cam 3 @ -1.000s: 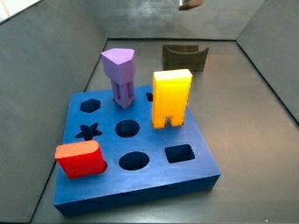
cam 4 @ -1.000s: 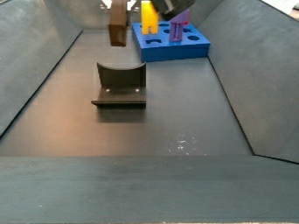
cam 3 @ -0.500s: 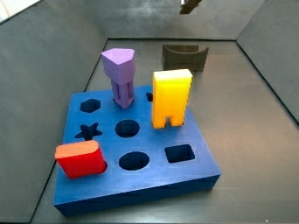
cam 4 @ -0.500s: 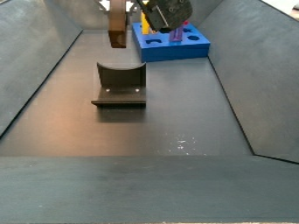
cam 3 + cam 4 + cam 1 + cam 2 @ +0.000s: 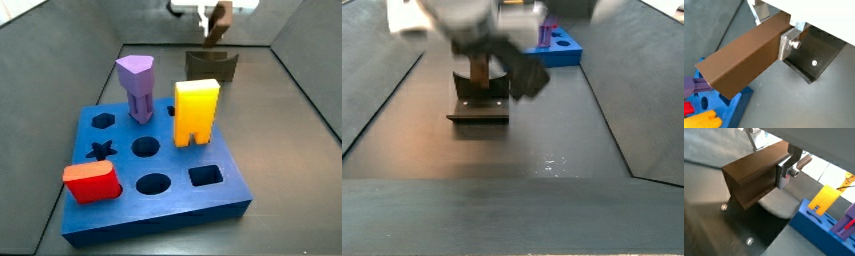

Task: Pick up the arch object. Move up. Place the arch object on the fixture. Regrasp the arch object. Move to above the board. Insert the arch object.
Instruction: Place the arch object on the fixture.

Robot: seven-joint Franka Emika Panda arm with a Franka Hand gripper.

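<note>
Now the gripper (image 5: 784, 37), jaws clamped on the arch object (image 5: 741, 60), has dropped just above the fixture (image 5: 210, 65).

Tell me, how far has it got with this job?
Done: the arch is picked up and lifted; the gripper has its jaws shut on it. In hand: the gripper hangs just above the fixture, so the arch is being placed there. Left: set it down, regrasp it, carry it above the board and insert it.
</note>
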